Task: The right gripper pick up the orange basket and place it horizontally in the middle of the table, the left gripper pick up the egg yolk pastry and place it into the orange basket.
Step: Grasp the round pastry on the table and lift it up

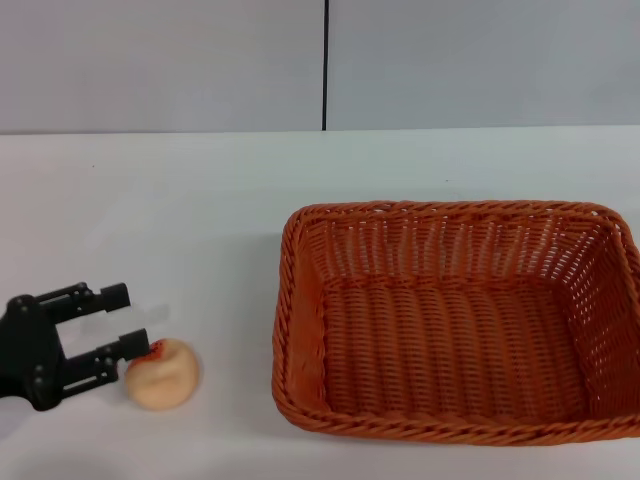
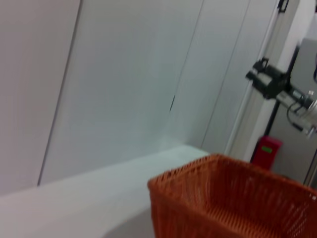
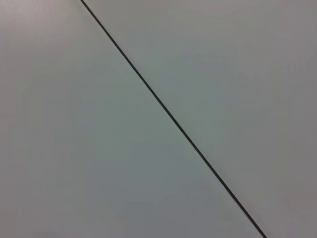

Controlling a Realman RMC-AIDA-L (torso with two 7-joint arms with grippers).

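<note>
Above the white table (image 1: 200,210) before us, our left gripper (image 1: 135,340) hovers at the near left, its two slim black fingers (image 1: 100,297) spread apart and pointing toward the egg yolk pastry (image 1: 163,374). The nearer finger overlaps the pastry's reddish-orange edge only in the head view, being well above it, while the farther finger stands clear of it, so the jaws are released and grasp nothing. The pastry rests on the tabletop, well apart from the orange basket (image 1: 455,320) and to its left.

The basket lies with its long side running across our view, on the right half of the table, its right end reaching the edge of the head view. It is upright with nothing inside. From our left wrist we see one corner of the basket's braided rim and the grey wall (image 2: 124,84) behind it.

Our right gripper appears at the upper right of the left wrist view; the right wrist camera shows only a pale grey panel crossed by a thin dark seam (image 3: 173,119).
</note>
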